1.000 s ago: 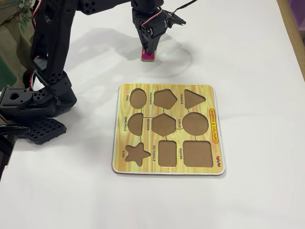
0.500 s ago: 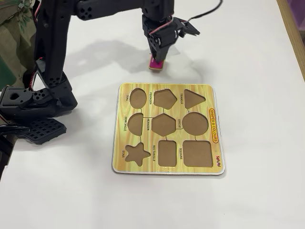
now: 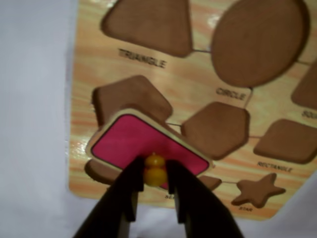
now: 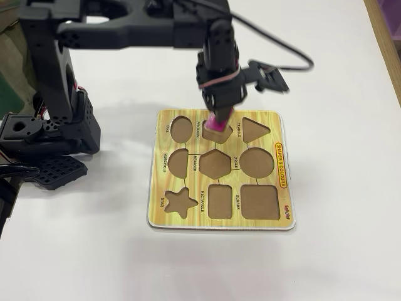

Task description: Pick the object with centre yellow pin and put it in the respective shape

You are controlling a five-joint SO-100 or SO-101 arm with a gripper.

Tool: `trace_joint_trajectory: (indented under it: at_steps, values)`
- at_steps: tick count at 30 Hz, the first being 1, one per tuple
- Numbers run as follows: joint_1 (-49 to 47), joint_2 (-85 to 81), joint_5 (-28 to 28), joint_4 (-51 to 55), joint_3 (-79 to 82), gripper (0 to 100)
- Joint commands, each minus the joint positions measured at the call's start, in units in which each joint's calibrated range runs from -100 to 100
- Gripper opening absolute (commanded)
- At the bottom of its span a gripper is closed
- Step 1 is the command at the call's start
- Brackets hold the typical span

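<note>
The gripper (image 3: 155, 179) is pinching the yellow knob (image 3: 155, 169) of the pink rectangle piece (image 4: 217, 125), hanging over the pentagon cutout (image 4: 217, 130). With such a tiny grip, it could swivel and jam against the rectangle cutout (image 4: 220, 201).

wrist view: close, looking down | fixed view: high, wider | shared: puzzle board (image 3: 148, 74) (image 4: 188, 213)

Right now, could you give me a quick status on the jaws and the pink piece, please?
Gripper shut on yellow knob. Pink piece lifted, tilted, over pentagon cutout. Rectangle cutout empty, nothing in the way.
</note>
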Motion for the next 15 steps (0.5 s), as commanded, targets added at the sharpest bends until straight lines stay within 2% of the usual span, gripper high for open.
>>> trace_joint_trajectory:
  at_steps: [1, 5, 15]
  values:
    - [6.1, -6.9, 0.0, 0.1, 4.0, 1]
    - [10.3, -9.8, 0.8, 0.1, 8.9, 1]
    - [17.3, -11.7, 12.6, 0.0, 12.1, 1]
